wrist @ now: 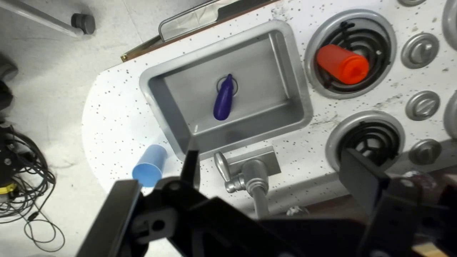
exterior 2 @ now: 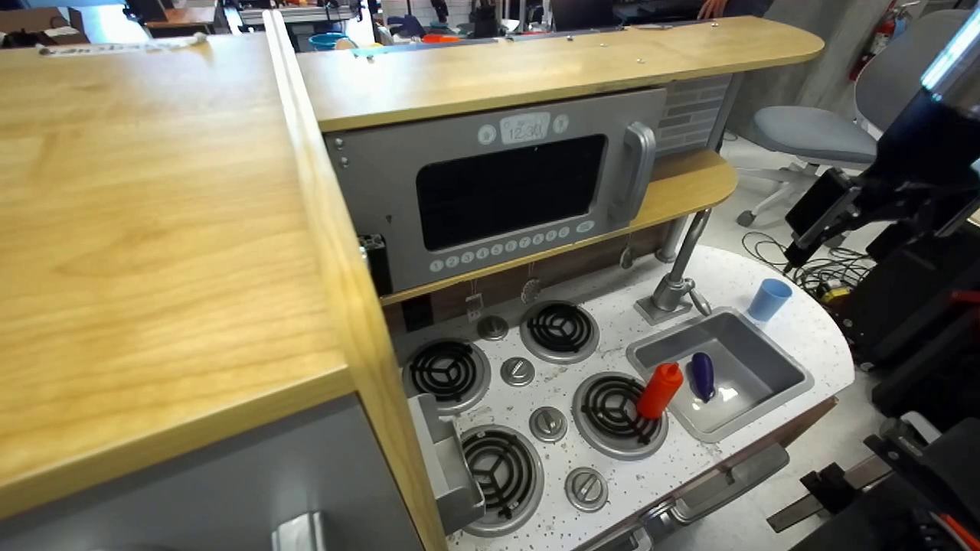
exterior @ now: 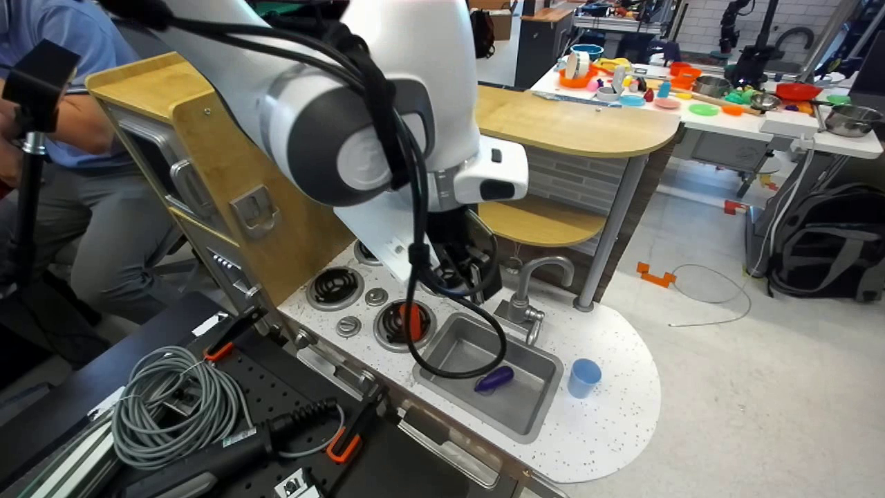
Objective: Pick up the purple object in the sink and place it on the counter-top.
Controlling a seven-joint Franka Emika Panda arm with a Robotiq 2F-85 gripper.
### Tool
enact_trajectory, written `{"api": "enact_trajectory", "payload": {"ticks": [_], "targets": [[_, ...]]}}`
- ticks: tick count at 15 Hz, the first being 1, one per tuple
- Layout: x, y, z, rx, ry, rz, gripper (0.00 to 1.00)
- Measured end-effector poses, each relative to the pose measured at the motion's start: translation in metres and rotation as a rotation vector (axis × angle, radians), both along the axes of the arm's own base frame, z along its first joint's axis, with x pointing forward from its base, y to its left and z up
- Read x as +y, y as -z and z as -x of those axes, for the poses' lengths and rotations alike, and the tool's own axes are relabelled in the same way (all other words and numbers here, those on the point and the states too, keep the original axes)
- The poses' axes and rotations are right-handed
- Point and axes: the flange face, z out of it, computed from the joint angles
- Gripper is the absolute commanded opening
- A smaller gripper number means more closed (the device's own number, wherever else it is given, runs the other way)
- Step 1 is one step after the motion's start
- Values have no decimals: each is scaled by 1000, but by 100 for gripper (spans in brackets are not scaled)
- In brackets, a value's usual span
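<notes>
A purple eggplant-shaped object lies on the floor of the grey sink; the purple object shows in both exterior views and in the wrist view. The sink is set in the white speckled counter-top. My gripper is open, with nothing between its fingers. It is above the faucet side of the sink, apart from the purple object. In the exterior views the gripper is partly hidden by cables or cut by the right edge.
A grey faucet rises behind the sink. A blue cup stands beside the sink. A red bottle stands on a burner. A wooden shelf overhangs the back.
</notes>
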Motion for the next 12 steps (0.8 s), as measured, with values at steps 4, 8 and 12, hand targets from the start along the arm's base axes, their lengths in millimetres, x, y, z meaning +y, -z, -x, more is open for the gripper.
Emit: {"api": "enact_trajectory", "payload": {"ticks": [4,8,12], "targets": [[-27,61,-20,82,39,25,100],[-47,118,-35,140,57,57,100],[-62,169,-43,182,46,87,100]]}}
